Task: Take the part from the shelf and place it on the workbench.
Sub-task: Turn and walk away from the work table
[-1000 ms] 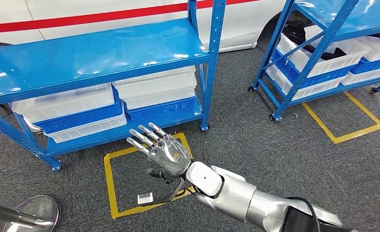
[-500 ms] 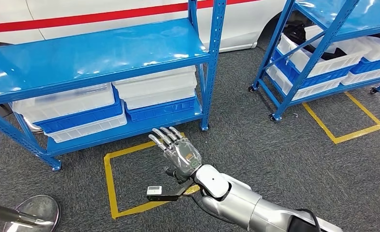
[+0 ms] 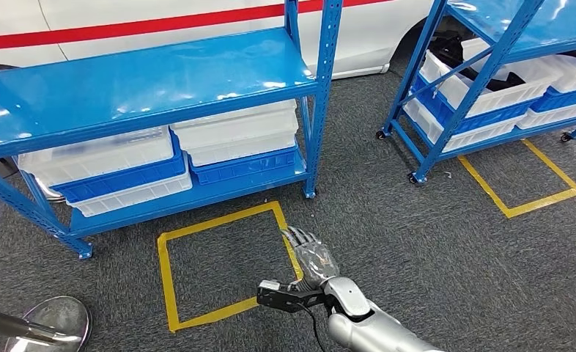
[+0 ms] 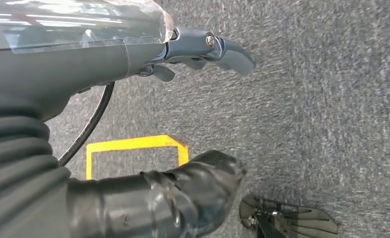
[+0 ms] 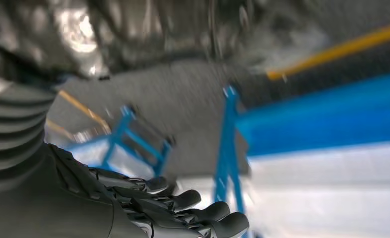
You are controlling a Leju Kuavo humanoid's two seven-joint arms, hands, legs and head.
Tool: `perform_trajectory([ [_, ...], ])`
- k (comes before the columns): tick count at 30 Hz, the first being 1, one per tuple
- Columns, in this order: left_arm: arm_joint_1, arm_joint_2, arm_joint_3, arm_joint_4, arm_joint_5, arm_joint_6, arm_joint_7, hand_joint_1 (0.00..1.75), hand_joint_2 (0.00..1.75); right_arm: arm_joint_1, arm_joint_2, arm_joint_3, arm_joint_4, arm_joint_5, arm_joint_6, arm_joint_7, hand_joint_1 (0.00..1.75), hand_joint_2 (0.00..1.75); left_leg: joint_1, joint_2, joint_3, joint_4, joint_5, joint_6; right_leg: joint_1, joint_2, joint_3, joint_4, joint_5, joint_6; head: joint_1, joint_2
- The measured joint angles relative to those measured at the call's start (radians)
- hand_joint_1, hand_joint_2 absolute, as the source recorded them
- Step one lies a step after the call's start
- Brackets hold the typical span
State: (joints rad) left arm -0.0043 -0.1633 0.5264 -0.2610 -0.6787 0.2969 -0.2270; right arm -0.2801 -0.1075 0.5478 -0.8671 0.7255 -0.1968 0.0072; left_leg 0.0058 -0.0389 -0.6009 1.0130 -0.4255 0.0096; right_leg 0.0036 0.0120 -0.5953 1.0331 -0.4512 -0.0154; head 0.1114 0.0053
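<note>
A blue shelf (image 3: 146, 81) stands ahead on the left, its top board bare, with white and blue bins (image 3: 234, 139) on the lower level. My right hand (image 3: 308, 257) hangs low over the grey carpet, in front of the shelf and well apart from it, fingers straight and spread, holding nothing. The blurred right wrist view has those fingers (image 5: 183, 208) against the blue shelf (image 5: 332, 114) and its white bins. In the left wrist view my left hand (image 4: 108, 64) hangs over the carpet, thumb (image 4: 193, 191) and fingers (image 4: 227, 52) apart, with nothing in it.
A second blue shelf on wheels (image 3: 483, 81) at the right holds white bins with dark items. Yellow tape squares (image 3: 169, 271) mark the carpet. A white car (image 3: 160, 22) with a red stripe stands behind the shelves. A round metal base (image 3: 50, 319) sits at the lower left.
My right hand has dropped from in front of the lower shelf level down and to the right, toward the picture's bottom edge. The shelves and bins have not moved.
</note>
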Motion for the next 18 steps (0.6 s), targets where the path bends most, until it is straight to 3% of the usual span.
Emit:
perform_trajectory([
  [13,0.052,0.052,-0.177,-0.039,0.243,-0.104,0.080,0.00,1.75,0.158,0.025,-0.176,0.151,-0.259,0.071,-0.001,0.00,0.00,0.000,0.000,0.000,0.000,-0.002,-0.002,0.000,0.000,0.000,0.000,-0.003,-0.003,0.000,0.000],
  [14,0.056,0.056,-0.191,-0.042,0.261,-0.112,0.086,0.00,1.31,0.170,0.028,-0.191,0.163,-0.279,0.077,-0.001,0.00,0.00,0.000,0.000,0.000,0.000,-0.003,-0.002,0.000,0.000,0.000,0.000,-0.003,-0.003,0.000,0.000],
  [17,0.069,0.068,-0.233,-0.052,0.318,-0.137,0.104,0.00,0.00,0.208,0.035,-0.231,0.201,-0.340,0.094,-0.002,0.00,1.31,0.000,0.000,0.001,0.000,-0.003,-0.002,0.000,0.000,0.000,0.000,-0.004,-0.003,0.000,0.000],
  [18,0.073,0.072,-0.247,-0.055,0.337,-0.145,0.110,0.00,0.00,0.221,0.037,-0.243,0.213,-0.360,0.099,-0.002,0.00,1.75,0.000,0.000,0.001,0.000,-0.004,-0.002,0.000,0.000,0.000,0.000,-0.005,-0.003,0.000,0.000],
])
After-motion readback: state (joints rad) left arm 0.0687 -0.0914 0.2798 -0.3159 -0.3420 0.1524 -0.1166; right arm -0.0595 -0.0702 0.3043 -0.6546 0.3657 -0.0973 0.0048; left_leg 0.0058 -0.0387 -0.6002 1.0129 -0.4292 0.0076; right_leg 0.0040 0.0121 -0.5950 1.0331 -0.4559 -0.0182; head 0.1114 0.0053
